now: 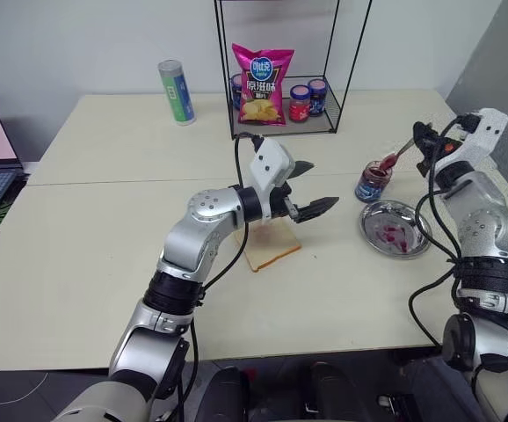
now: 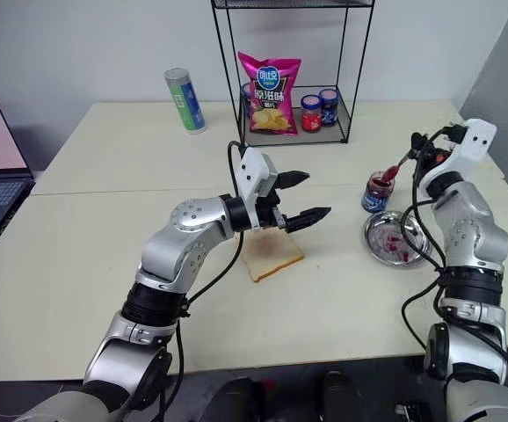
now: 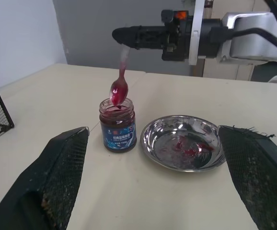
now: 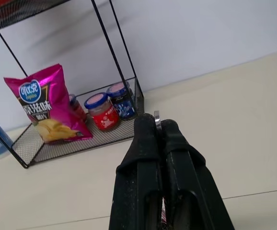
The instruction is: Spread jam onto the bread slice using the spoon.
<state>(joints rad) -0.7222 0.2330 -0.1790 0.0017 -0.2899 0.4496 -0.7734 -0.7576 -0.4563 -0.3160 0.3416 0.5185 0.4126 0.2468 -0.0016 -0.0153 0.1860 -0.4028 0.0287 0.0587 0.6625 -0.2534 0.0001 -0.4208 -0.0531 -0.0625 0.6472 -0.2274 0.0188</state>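
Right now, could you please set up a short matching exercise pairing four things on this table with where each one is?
Things:
1. spoon
2. bread slice
3. steel plate
4. chips bag

Places:
A. on the wire rack's bottom shelf
B. beside the open jam jar, smeared red
C. pinched in the right gripper, bowl over the jar
D. flat on the table beneath the left gripper

Pairs: 1-C, 2-D, 3-B, 4-A
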